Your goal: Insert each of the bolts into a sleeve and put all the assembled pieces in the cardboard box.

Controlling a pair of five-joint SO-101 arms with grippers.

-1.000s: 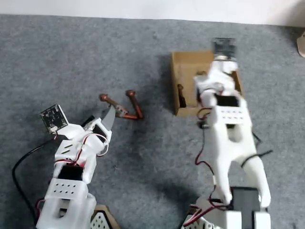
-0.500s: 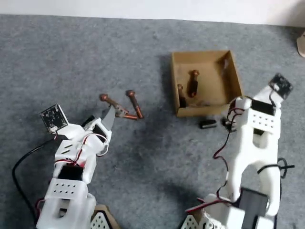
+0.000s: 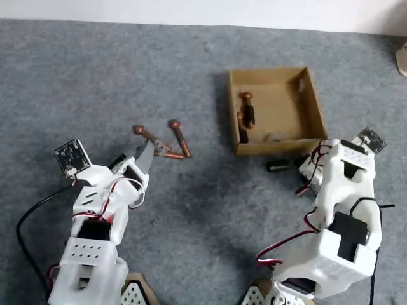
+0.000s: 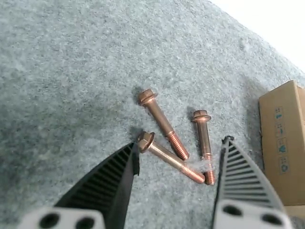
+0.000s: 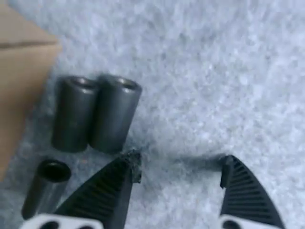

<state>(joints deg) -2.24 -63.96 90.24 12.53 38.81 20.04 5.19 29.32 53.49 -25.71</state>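
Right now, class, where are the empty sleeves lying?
On the robot's right side: in the right wrist view, three sleeves lie on the grey carpet beside the cardboard box, just ahead of the open right end effector.

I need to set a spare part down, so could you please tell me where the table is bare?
Free: the grey stretch between the bolts and the cardboard box, and the surface beyond the bolts. Crowded: by the sleeves at the right gripper, and at the left gripper.

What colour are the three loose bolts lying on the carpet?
Copper-coloured, shiny metal. The bolts show best in the left wrist view.
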